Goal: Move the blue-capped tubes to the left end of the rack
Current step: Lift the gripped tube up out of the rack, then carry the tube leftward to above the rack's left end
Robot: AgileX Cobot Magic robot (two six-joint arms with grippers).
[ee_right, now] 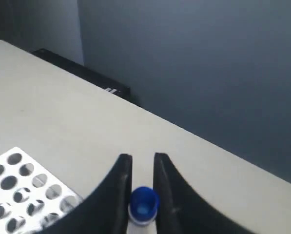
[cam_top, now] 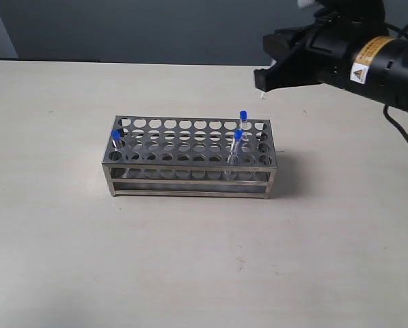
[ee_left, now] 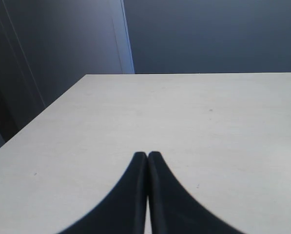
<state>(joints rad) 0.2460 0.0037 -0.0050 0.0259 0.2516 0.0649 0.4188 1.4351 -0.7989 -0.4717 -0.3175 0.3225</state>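
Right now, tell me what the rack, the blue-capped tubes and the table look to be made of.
Rack: metal, likely stainless steel; bright, reflective grey sheet with punched round holes.
Blue-capped tubes: see-through bodies, probably plastic, though glass cannot be ruled out; the caps are matte blue and look like plastic.
Table: pale beige, matte, faintly speckled top; perhaps laminate, but the look leaves that open.

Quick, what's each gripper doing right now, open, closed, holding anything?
Left gripper: closed, fingers together, holding nothing.
Right gripper: closed on a blue-capped tube.
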